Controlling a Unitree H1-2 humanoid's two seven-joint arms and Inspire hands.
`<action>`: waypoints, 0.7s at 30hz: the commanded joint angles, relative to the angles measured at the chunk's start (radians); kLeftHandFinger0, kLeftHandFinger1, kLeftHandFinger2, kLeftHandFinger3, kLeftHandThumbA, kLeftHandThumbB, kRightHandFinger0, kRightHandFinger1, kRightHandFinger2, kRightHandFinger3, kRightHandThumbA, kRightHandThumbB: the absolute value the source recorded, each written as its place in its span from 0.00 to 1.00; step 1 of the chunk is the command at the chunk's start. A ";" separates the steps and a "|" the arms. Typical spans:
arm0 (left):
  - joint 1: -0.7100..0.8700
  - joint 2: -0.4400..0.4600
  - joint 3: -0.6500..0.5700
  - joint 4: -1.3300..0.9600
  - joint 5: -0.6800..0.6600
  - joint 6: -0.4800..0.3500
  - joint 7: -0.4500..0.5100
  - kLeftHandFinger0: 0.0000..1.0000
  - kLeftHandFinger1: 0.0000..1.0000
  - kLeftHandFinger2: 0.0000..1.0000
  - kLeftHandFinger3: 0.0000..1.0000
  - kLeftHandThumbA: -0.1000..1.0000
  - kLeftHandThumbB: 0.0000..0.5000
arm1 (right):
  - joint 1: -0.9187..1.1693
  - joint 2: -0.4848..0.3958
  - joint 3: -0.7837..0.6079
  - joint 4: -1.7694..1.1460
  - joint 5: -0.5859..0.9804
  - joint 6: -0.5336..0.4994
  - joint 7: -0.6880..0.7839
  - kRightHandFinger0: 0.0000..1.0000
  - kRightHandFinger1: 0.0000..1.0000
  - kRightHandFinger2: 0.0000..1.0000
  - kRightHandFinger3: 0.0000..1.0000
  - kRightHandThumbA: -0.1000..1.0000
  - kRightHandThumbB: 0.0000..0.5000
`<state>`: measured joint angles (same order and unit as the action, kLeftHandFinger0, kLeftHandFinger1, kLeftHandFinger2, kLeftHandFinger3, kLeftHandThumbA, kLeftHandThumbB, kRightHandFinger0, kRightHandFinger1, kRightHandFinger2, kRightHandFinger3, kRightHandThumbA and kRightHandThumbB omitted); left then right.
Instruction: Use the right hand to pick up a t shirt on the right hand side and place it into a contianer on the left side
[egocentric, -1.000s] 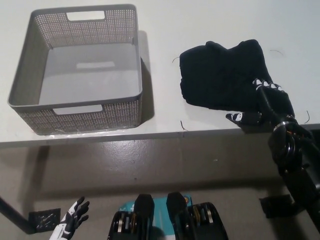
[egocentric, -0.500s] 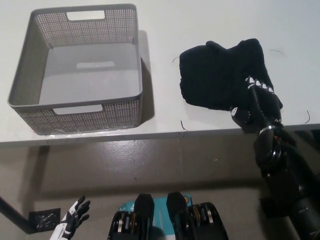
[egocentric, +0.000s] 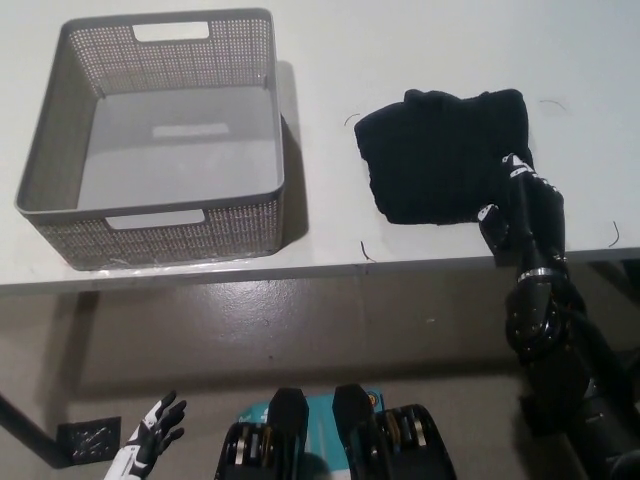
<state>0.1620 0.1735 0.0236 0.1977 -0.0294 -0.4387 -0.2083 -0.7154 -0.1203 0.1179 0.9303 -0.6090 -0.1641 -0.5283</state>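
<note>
The right hand (egocentric: 520, 205) has drawn in toward the table's near edge, and the shirt (egocentric: 445, 155) has bunched into a tighter heap; whether the fingers are closed on cloth cannot be told, black against black. The shirt lies just ahead and left of the hand, the bin (egocentric: 60, 150) far to its left. Soft and light, it should lift best by a gathered fold; the left hand (egocentric: 150, 440) hangs open below.

Likely a lab or test room: bare white table (egocentric: 420, 40) over plain grey floor (egocentric: 300, 330) (nothing homely).
</note>
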 joint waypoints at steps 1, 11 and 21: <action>0.000 0.025 -0.009 -0.038 -0.020 -0.031 -0.020 1.00 1.00 1.00 1.00 1.00 0.71 | -0.073 0.018 -0.033 0.023 0.070 -0.168 -0.151 0.60 0.67 0.79 0.85 0.00 0.22; 0.009 0.023 -0.015 -0.030 -0.009 -0.031 -0.009 0.99 1.00 1.00 1.00 0.99 0.66 | -0.210 0.071 -0.137 -0.080 0.156 -0.118 -0.191 0.54 0.61 0.71 0.80 0.00 0.35; 0.012 0.024 -0.025 -0.023 -0.011 -0.031 -0.015 1.00 1.00 1.00 1.00 0.98 0.63 | -0.343 0.101 -0.142 -0.227 0.174 -0.003 -0.136 0.50 0.55 0.68 0.79 0.00 0.39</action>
<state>0.1692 0.1775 0.0034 0.1956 -0.0309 -0.4390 -0.2090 -0.9307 -0.0418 -0.0170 0.7737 -0.4595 -0.2127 -0.6500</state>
